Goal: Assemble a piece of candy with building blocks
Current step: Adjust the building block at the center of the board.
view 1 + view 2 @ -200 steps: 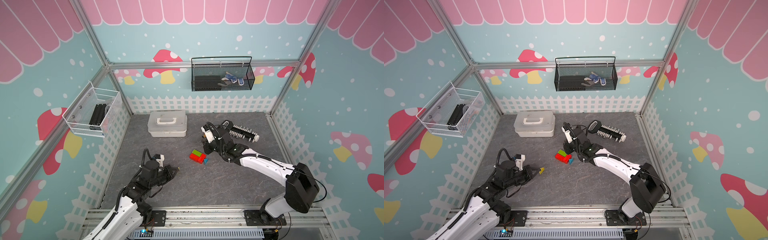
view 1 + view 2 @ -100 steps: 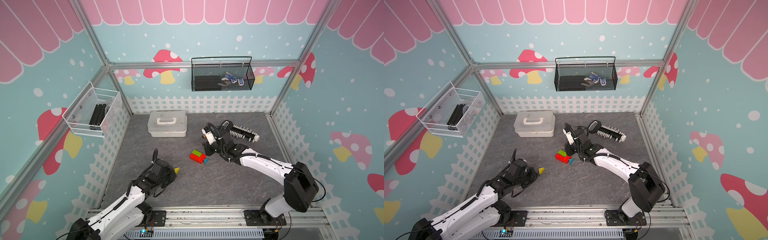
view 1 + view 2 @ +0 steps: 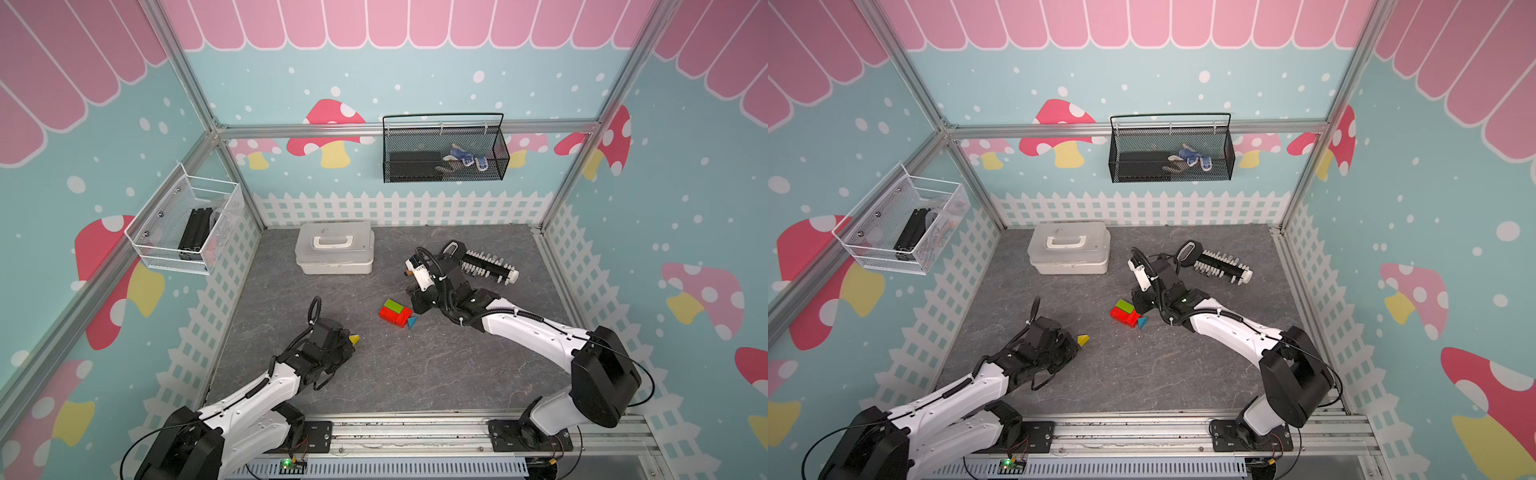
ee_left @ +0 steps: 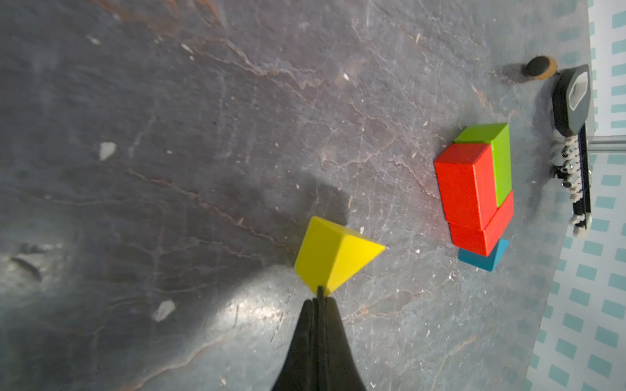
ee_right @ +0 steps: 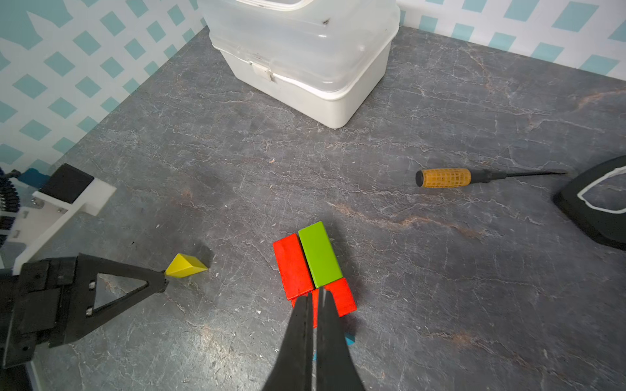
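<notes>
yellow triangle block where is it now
In both top views the yellow triangle block lies at the tip of the shut left gripper, left of and nearer the robot than the red-and-green blocks.

right claw [image 5: 315, 295] closed, just over red block [image 5: 342, 298]

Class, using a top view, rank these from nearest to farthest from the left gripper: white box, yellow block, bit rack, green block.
1. Yellow block, right at the left gripper.
2. Green block, mid-table.
3. White box, at the back.
4. Bit rack, back right.
</notes>
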Controlling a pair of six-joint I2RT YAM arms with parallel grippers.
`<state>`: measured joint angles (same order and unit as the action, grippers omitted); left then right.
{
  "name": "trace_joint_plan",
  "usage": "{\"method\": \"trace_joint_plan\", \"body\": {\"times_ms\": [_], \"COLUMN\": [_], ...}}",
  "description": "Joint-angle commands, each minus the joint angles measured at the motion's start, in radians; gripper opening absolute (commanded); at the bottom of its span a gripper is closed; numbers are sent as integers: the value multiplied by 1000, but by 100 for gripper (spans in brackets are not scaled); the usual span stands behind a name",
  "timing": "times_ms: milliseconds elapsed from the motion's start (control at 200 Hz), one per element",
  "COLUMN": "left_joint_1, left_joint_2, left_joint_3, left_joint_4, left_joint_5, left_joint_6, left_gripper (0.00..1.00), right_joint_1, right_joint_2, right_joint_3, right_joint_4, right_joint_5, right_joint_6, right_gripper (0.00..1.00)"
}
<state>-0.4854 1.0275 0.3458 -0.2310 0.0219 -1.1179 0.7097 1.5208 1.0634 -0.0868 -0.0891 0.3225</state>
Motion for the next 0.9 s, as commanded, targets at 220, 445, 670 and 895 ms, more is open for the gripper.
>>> {"method": "trace_joint_plan", "body": {"times_ms": [220, 445, 670, 895], "left_joint_1": [64, 126, 136, 151], "left_joint_2": [32, 69, 83, -137], "left_joint_3": [-14, 0, 45, 73], "left_joint_4": [90, 129, 98, -237], "left_joint_5": [-18, 0, 19, -73], "left_joint_6": [11, 42, 73, 127], "left_gripper": [0, 0, 0, 0], "right_joint_1": [-10, -10, -10, -10], "right_joint_2": [-15, -4, -3, -5], "right_joint_3": [-10, -7, -8, -16], "right_joint_4": [-3, -5, -18, -25], "right_joint_5": [-18, -31, -38, -43], "right_joint_6": [0, 3, 3, 7], "right_gripper": [0, 0, 0, 0]}}
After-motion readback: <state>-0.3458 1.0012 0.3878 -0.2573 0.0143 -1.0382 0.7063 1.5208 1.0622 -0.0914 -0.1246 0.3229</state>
